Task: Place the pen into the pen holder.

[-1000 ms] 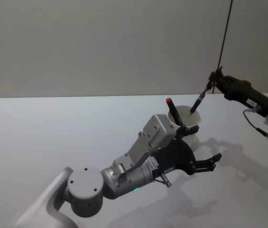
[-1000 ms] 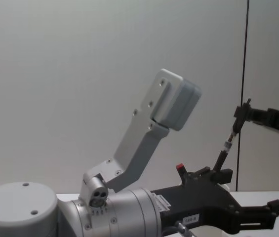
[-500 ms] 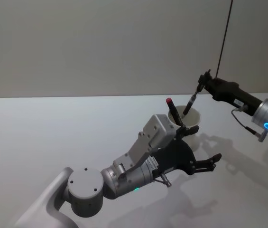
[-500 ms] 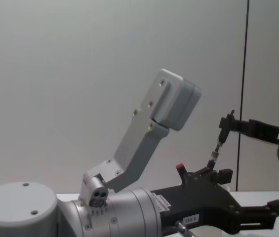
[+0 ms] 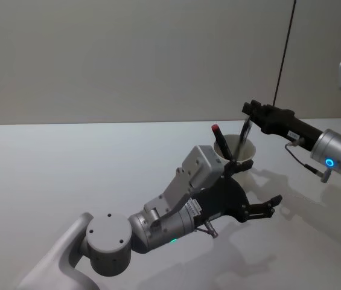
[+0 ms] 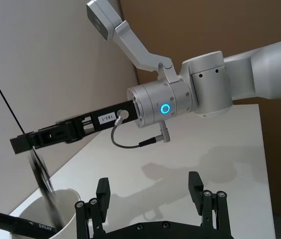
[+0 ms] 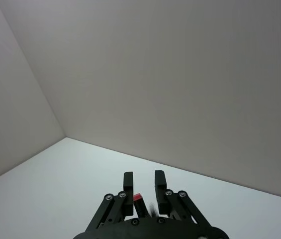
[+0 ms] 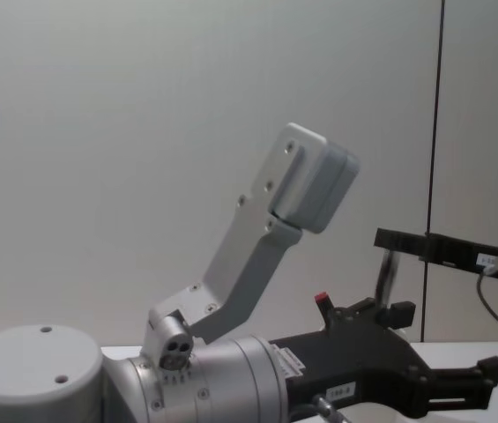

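Right hand (image 5: 248, 110) above tapered paper cup (image 5: 236, 151)

The left arm reaches forward low over the table, its left gripper (image 5: 251, 190) with fingers spread wide and holding nothing. The right arm extends in from the right, wrist ring lit blue, its right gripper (image 5: 247, 109) held higher up; its fingers (image 7: 128, 186) stand slightly apart.
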You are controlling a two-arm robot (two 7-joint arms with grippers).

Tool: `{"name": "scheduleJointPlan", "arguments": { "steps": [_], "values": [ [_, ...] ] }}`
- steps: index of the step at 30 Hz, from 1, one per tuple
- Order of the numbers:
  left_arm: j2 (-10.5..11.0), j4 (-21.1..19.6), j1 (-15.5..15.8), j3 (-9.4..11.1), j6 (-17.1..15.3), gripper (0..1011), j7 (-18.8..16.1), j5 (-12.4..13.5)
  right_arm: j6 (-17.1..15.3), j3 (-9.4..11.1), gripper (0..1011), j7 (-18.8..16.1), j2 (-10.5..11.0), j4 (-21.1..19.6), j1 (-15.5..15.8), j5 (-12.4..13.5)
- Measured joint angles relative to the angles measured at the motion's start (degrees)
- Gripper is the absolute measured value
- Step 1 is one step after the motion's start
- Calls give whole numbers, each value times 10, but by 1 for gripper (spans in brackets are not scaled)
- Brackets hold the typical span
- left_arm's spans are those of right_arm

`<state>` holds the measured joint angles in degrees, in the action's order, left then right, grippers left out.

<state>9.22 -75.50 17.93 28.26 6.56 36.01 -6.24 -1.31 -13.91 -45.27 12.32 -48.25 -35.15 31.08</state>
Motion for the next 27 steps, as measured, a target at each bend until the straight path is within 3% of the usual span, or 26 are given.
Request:
{"name": "scheduleJointPlan", "arguments": {
  "steps": [16, 20, 27],
  "values": [
    [0, 0, 0, 0, 0, 1003, 0, 0, 5, -8, 689, 12, -2, 8, -2, -9],
    [0, 0, 0, 0, 0, 1002, 0, 0, 4, -7, 861, 13, 0, 1, 1, -5],
    [0, 0, 0, 0, 0, 1003, 0, 0, 1, -4, 1001, 14, 5, -14, 9, 2]
  ]
}}
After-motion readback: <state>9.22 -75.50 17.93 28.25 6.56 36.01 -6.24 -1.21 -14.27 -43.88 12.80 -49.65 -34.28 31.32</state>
